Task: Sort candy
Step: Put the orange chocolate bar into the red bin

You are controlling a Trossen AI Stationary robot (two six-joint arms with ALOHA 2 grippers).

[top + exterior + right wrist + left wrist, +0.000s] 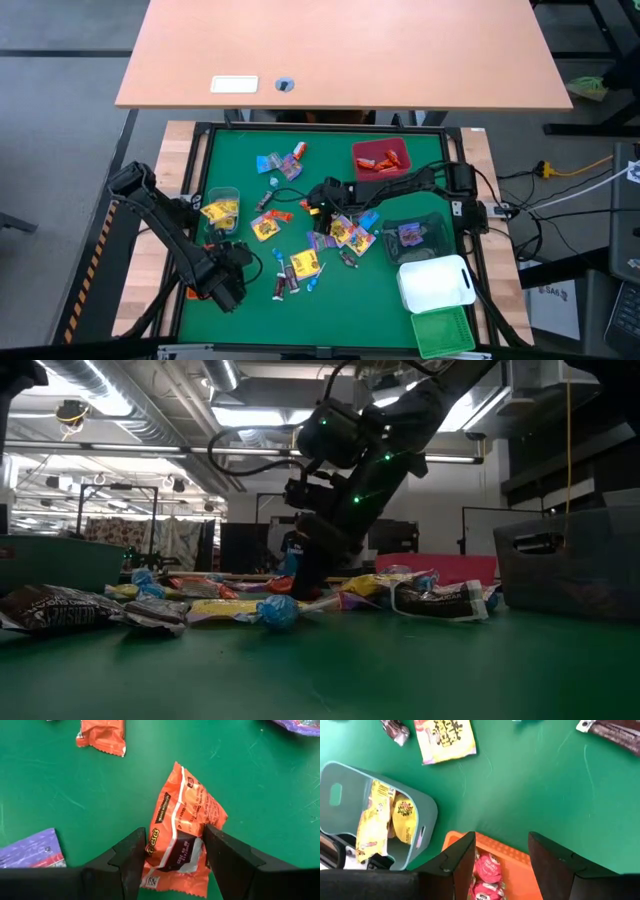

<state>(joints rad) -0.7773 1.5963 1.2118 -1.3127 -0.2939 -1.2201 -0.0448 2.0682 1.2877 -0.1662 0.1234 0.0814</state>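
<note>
Since the right gripper [172, 852] sits mid-tabletop, spread fingers [131, 854] straddle the orange candy [184, 827], its length running away between them.

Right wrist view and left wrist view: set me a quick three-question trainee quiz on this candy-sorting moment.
1. True or false: the left gripper holds a yellow sweet.
2. The wrapper lying between the right gripper fingers is: A purple, B orange, C blue.
3. Fill in: the clear bin holds ___ wrappers.

Key
1. False: it is open and empty above the orange bin.
2. B: the orange candy lies between open fingers.
3. Yellow: see the yellow sweets.
</note>
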